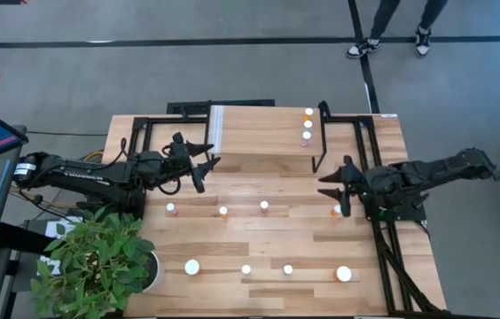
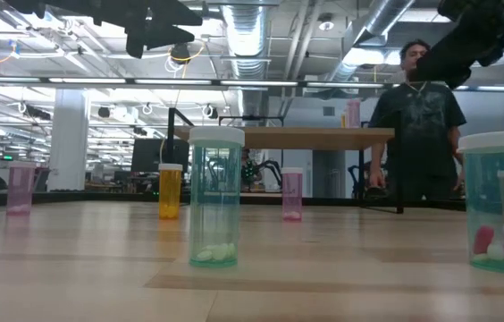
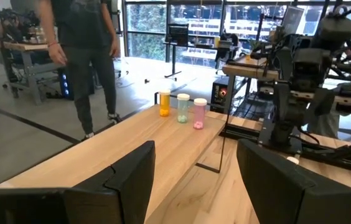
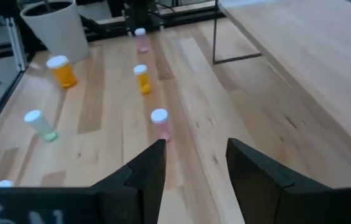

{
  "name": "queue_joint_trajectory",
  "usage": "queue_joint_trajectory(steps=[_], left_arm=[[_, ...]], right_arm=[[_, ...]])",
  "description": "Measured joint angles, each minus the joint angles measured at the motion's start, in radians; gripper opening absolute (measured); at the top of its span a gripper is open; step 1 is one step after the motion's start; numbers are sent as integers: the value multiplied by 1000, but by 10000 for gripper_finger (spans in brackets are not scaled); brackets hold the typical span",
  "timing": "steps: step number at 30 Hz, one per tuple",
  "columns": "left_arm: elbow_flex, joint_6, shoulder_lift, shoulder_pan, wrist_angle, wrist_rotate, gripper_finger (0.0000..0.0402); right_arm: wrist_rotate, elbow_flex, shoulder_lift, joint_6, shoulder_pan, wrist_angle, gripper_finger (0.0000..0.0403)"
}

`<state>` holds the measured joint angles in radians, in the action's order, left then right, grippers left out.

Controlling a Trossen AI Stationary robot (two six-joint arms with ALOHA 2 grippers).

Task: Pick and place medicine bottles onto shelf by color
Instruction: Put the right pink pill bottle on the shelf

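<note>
On the raised light-wood shelf [image 1: 263,133] with thin black legs, three small white-capped medicine bottles stand in a short row near its right end: an orange one [image 3: 164,103], a pale green one [image 3: 183,107] and a pink one [image 3: 199,113]. The other bottles stand on the larger wooden tabletop [image 1: 232,239], in front of the shelf. One row holds four small bottles, among them a pink bottle [image 1: 264,207] and an orange bottle [image 1: 337,211]. Nearer the front edge stand bigger ones, such as a green bottle with a white cap [image 2: 215,197].

The left gripper [image 1: 204,168] hangs at the left end of the shelf, its jaws apart and holding nothing. The right gripper [image 1: 339,190] is near the shelf's right end, just beside the orange bottle, jaws also apart and empty.

A leafy green plant in a white pot [image 1: 99,261] stands at the table's front left corner. A person in dark clothes [image 2: 417,125] stands behind the table.
</note>
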<state>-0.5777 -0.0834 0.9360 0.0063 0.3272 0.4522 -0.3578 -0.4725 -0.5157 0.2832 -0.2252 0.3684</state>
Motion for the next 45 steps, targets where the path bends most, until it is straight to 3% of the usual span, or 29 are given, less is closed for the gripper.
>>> queue_joint_trajectory(steps=[26, 40, 45], left_arm=[[0, -5, 0, 0, 0, 5, 215], [0, 8, 0, 0, 0, 2, 215], [0, 8, 0, 0, -6, -94, 215]], right_arm=[[-11, 0, -1, 5, -10, -19, 180], [-11, -32, -1, -4, -164, -72, 177], [-74, -39, -2, -24, -230, -75, 177]])
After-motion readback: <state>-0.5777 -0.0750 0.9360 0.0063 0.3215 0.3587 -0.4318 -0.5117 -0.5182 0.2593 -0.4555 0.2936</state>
